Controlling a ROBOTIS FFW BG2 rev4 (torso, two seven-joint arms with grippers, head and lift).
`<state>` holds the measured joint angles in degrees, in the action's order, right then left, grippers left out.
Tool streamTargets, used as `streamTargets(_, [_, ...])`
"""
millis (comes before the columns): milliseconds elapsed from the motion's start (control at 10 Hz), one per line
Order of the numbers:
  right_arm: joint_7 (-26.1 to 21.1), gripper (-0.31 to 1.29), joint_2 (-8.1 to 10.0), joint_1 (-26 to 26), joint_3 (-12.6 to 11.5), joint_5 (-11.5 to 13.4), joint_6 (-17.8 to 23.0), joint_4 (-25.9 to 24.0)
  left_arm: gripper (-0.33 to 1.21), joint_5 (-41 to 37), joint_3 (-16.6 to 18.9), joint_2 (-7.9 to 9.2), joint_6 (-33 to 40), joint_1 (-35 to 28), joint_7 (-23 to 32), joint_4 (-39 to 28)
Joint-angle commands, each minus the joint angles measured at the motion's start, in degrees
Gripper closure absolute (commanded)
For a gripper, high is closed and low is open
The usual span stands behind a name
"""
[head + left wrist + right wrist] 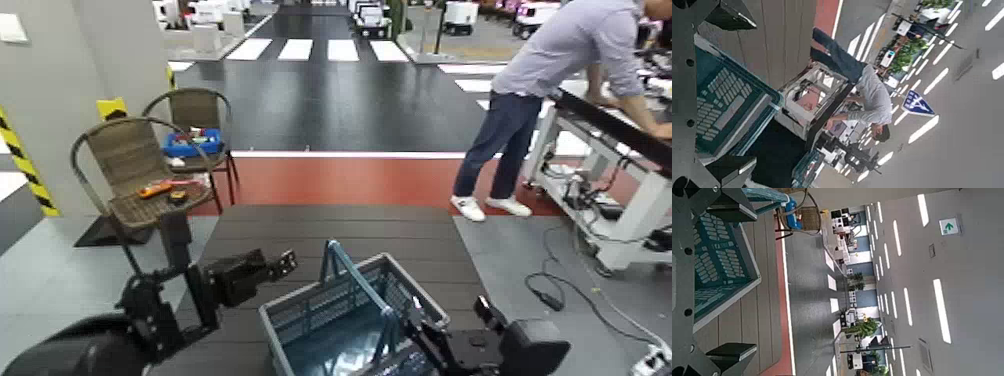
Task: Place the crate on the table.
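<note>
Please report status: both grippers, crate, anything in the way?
Left gripper open, by crate; right gripper open, also by crate. Crate upright on table. Person off to right, not in the way.

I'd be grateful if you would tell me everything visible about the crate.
The crate is a rectangular grey-blue basket, plastic by its look, open-topped, with slotted sides and a thin blue hoop handle, raised. It stands upright at the near part of the dark plank-topped table, turned slightly askew.

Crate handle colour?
The crate's handle is teal-blue, shown best in the head view; the crate's rim is a greyer blue.
</note>
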<state>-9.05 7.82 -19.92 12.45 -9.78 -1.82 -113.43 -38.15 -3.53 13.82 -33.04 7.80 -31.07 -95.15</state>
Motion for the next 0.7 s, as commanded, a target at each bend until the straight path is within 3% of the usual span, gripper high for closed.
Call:
streamTargets(100, [0.00,0.14,0.09,-0.38,-0.41,0.12,0.23,-0.30,0.10,5.54,-0.34,-0.54,12.13,-8.24,4.35,-5.40])
streamTargets(300, [0.00,0.14,0.00,-0.73,-0.67,0.12,1.03,-0.30,0.10,12.22,0.98,-2.65,18.45,-14.75,9.27,-10.14])
streamTargets(700, [0.17,0.14,0.09,-1.35,-1.29,0.29,1.20,-0.74,0.10,19.69,3.44,-6.61,30.14,-24.85,16.22,-12.87])
